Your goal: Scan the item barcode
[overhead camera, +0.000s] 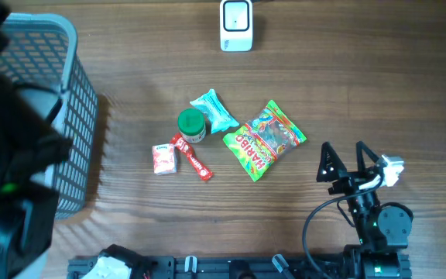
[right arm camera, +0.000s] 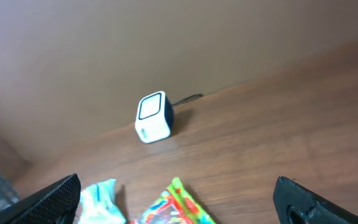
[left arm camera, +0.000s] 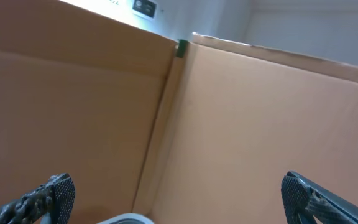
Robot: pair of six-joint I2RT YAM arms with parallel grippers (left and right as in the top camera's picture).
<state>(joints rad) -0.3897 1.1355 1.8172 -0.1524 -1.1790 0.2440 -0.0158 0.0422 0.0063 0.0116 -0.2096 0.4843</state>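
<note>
Scanner (overhead camera: 236, 25): white, at the far edge of the desk (overhead camera: 378, 70), well apart from the items.
Items: 5 near the desk centre: Haribo bag (overhead camera: 265, 139), teal packet (overhead camera: 214, 111), green-lidded jar (overhead camera: 191, 125), red stick pack (overhead camera: 193, 158), small pink box (overhead camera: 164, 159).
Right fingers (overhead camera: 325, 164): wide, empty, near the Haribo bag.
Left fingers (left arm camera: 48, 196): wide, empty, facing a brown panel (left arm camera: 260, 124).
Basket (overhead camera: 72, 116): grey, at the left.

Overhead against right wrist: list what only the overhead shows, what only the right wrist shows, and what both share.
Only overhead: the green-lidded jar, the small pink box and the red stick packet. Only right wrist: the brown wall behind the table. Both: the white scanner, the Haribo bag, the teal packet, the wooden table and the open right gripper.
</note>
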